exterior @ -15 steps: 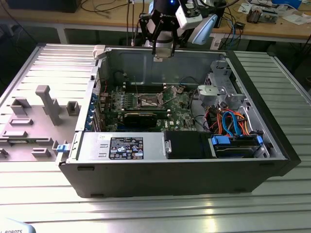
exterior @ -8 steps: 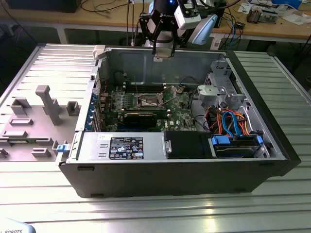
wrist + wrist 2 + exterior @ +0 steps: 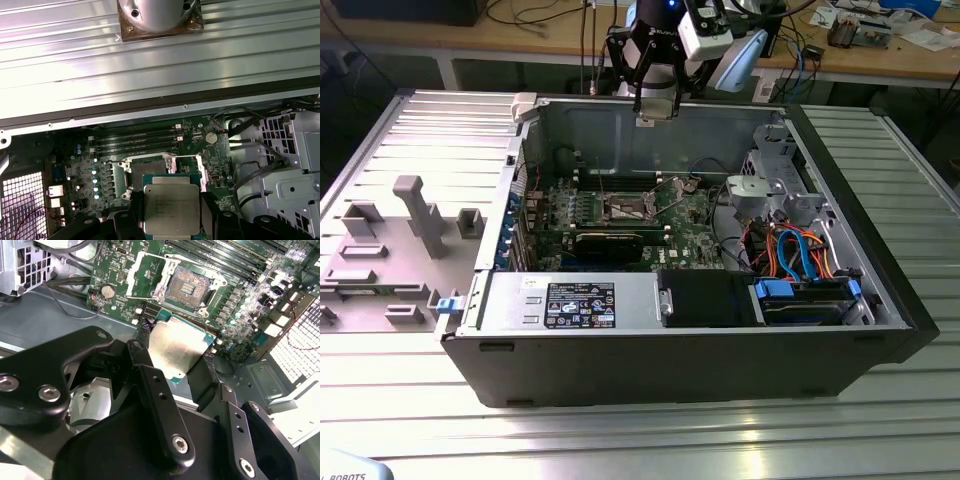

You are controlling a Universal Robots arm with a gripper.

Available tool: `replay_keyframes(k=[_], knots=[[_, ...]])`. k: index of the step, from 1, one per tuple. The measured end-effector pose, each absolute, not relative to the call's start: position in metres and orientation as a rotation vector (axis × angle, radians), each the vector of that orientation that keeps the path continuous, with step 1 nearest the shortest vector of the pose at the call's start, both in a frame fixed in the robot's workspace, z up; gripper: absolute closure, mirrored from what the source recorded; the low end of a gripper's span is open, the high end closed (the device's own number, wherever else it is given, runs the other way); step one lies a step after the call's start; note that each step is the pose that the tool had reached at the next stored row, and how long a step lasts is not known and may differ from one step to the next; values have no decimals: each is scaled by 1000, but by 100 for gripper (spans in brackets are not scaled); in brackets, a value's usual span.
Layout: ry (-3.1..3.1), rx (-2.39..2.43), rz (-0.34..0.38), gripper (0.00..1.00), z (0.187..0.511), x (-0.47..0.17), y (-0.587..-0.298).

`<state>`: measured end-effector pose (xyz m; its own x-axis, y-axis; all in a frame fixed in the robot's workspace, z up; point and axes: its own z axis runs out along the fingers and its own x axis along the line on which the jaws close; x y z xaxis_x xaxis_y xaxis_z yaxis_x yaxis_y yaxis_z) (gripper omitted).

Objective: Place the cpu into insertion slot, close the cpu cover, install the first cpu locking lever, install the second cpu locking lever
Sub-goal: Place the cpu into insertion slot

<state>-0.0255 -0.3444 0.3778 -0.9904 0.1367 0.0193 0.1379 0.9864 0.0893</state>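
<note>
Claw [image 3: 177,342] is clenched on the cpu [image 3: 171,207]. Two black fingers [image 3: 136,352] pinch opposite edges, so the metal top faces up, flat, and the underside is free to go in; that's my read of the grip. The cpu hangs in air, touching nothing but the fingers, well above the board [image 3: 115,265]. Below it the slot [image 3: 186,287] is bare, dark centre exposed, nothing seated. In the first wrist view the cpu overlaps the slot's near edge, so it looks roughly lined up along that sightline; true offset I cannot tell. Cover [image 3: 131,277] is swung open beside the slot, green board showing through its window, which keeps the drop path clear. Judging by this, step one is in hand: cpu not yet placed, cover not closed, locking not started. Further out, the exterior view puts the claw around the level of the case [image 3: 700,350] top rim, near its far wall, likely high enough to clear the walls and cables [image 3: 790,250]. The case lies open side up on the ribbed metal bench [image 3: 620,430]. A grey fixture plate [image 3: 390,240] sits just beside it on the exterior view's left.
</note>
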Motion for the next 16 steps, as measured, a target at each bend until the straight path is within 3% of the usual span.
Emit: replay_keyframes(k=[16], knots=[[-3117,-230,-142,46,378,-26,-344]])
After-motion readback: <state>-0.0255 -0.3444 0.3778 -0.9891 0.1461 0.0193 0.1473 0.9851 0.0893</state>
